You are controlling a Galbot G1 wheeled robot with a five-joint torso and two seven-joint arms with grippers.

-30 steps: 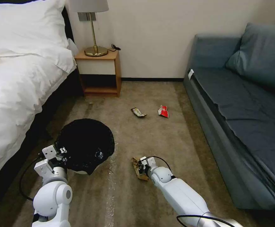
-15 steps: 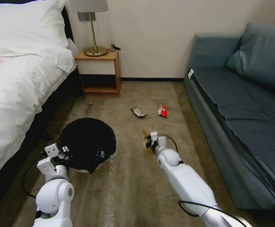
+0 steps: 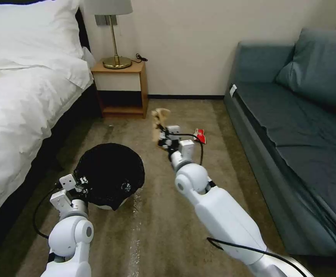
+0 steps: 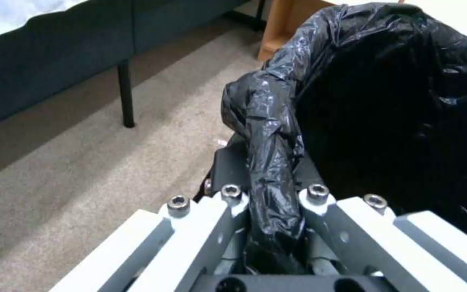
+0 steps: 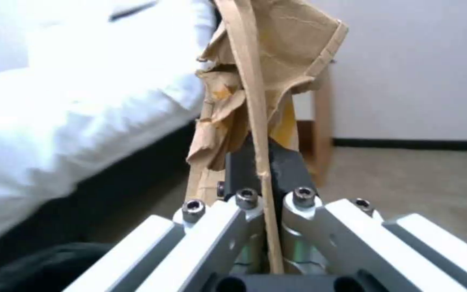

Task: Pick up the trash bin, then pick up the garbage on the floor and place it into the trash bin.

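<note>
The right gripper (image 3: pixel 161 135) is pinching the crumpled brown paper bag (image 3: pixel 158 119) between closed jaws; in the right wrist view the dark pads (image 5: pixel 285 168) are pressing a flattened strip of the paper while the rest of the bag (image 5: pixel 266 65) is standing up beyond the fingertips, crinkled and torn. The gripper is hanging in the air above the floor (image 3: pixel 164 231), with the arm reaching forward from the robot's right side. Just beside it, toward the sofa (image 3: pixel 302 127), the red snack wrapper (image 3: pixel 201 135) is lying on the carpet, partly behind the gripper's cable.

The left gripper (image 4: pixel 268 190) is gripping the trash bin (image 3: pixel 110 175) at its near rim: its jaws are closing narrowly on a fold of the black bag (image 4: pixel 268 121) draped over the edge, with one finger inside the bin and one outside. In the head view that gripper (image 3: pixel 79 182) is sitting at the bin's side nearest the bed (image 3: pixel 17 107), and a sliver of the bin's white wall is showing under the liner. The bin's open mouth is lying off to the right gripper's left, nearer the robot, well apart from the held bag. Beyond both grippers a wooden nightstand (image 3: pixel 121 90) with a brass lamp (image 3: pixel 116 34) is standing against the wall.
</note>
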